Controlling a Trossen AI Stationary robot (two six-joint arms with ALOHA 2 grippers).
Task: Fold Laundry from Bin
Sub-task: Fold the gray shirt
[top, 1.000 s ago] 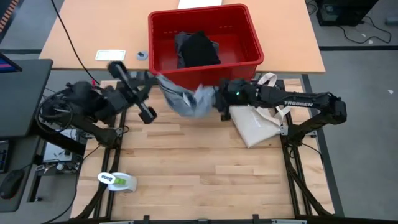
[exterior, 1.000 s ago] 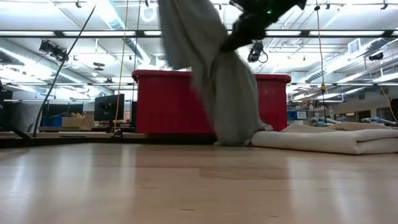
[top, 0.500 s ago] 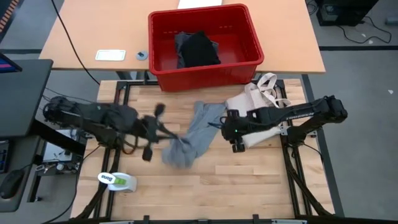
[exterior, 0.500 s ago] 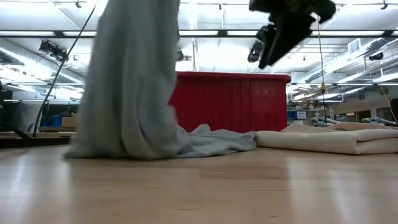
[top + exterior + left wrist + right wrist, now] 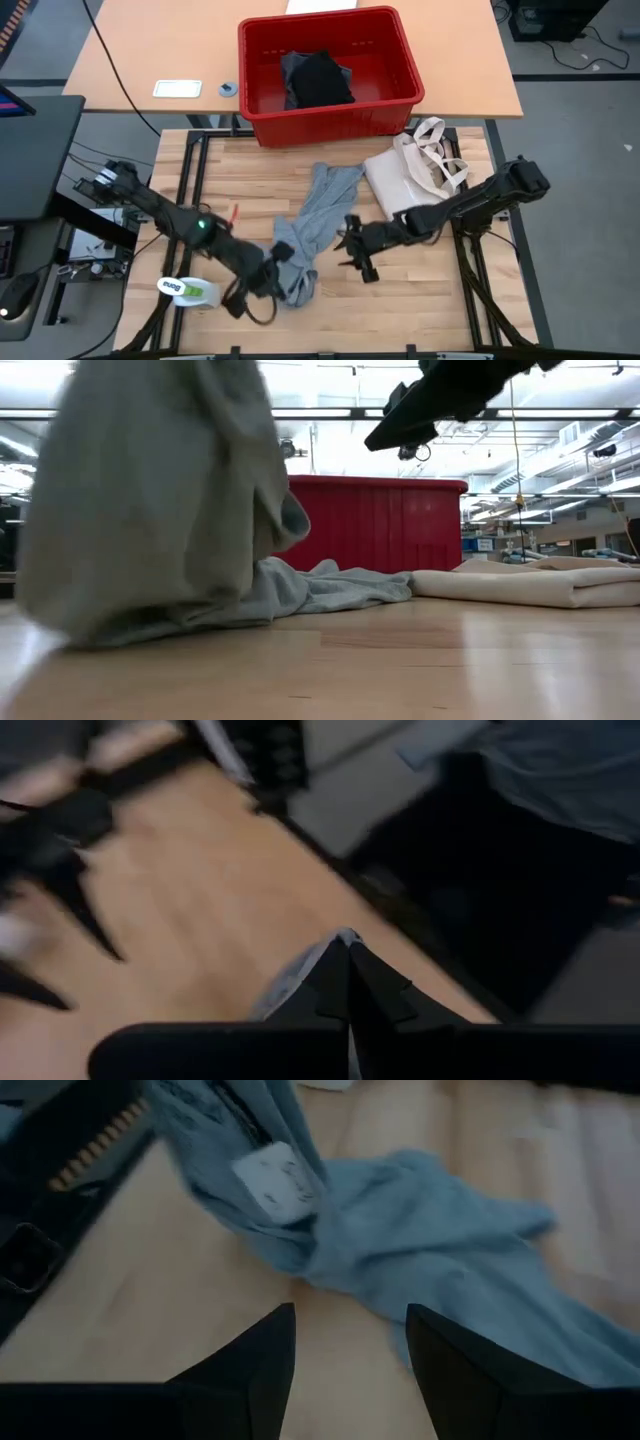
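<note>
Left hand (image 5: 272,278) clamped on grey T-shirt (image 5: 315,222), right hand (image 5: 352,252) apart beside it, tote bag (image 5: 405,185) near red bin (image 5: 330,115)

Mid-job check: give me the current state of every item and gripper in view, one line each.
Grey T-shirt: out of the bin, unfolded, one end lifted, the rest trailing on the table.
Left gripper: shut on the grey T-shirt.
Right gripper: open, empty, beside the shirt.
Red bin: upright, holding clothes.
Black garment: crumpled in the bin.
Tote bag: lying flat, handles loose.
</note>
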